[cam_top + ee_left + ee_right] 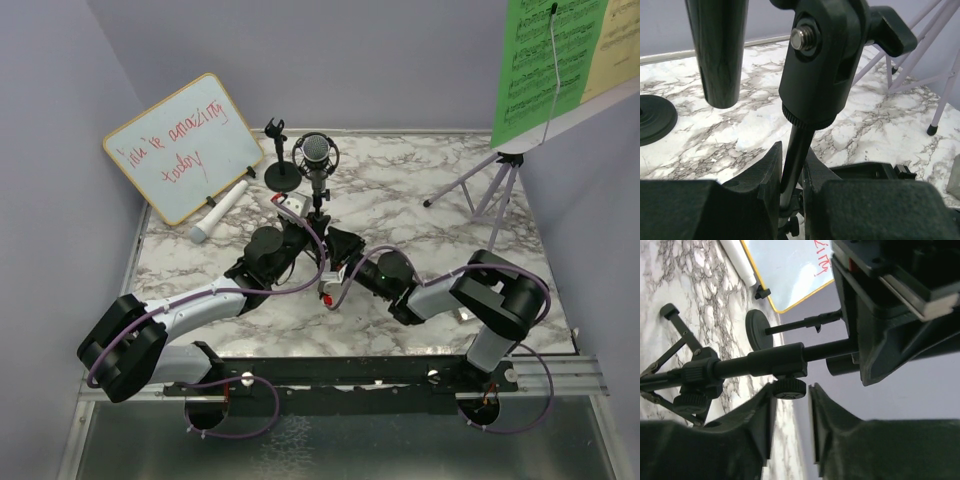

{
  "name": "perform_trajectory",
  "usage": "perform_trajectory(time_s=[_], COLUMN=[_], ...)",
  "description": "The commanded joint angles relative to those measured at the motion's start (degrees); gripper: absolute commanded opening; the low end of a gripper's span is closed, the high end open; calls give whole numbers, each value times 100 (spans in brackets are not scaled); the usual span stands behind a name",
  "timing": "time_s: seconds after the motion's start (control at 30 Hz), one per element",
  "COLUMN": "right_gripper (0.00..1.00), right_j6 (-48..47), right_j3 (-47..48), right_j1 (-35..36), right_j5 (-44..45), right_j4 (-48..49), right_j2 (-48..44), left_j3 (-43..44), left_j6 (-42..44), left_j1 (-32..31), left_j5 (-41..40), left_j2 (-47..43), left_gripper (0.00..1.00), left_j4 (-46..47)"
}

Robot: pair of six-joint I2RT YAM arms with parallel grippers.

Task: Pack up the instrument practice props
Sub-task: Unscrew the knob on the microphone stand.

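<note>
The black mic tripod (320, 205) stands mid-table with a grey-headed microphone (317, 152) in its ring mount. My left gripper (303, 215) is shut on the tripod's pole (794, 155), just below the swivel joint. My right gripper (332, 255) is open, and its jaws straddle the pole's knurled knob (789, 388) above the spread legs (670, 340). The second microphone (222, 211) lies by the whiteboard. The black round-base mic holder (283, 172) stands behind the tripod. The lilac music rack (500, 185) at the far right holds green (545, 65) and yellow (618, 45) sheets.
A wood-framed whiteboard (185, 145) with red writing leans at the far left. The rack's lilac legs (920, 60) spread over the marble table (400, 190) at the right. Walls close in on the left, back and right.
</note>
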Motion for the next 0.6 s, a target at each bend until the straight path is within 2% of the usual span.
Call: perform_trajectory(time_s=[0.0,0.13,0.3,0.57], right_gripper=[43,54,58,59], right_j6=[1335,2973,4303,5999], right_j3=[-117,-311,-447,-705], right_j1=[-53,-338,-510,-613], right_j5=[164,-369,-1105,-1464], right_j4=[-12,-472,-914,-232], right_j2=[-373,-939,-1489,-1838], left_j3=[9,18,35,-296], left_j6=[-348,-216,-157,10], left_j1=[-84,-71,-57,-57], left_j5=[361,434,611,800], left_j2=[45,77,137,105], left_gripper=[0,0,0,0], left_j4=[-550,-541,-473,-183])
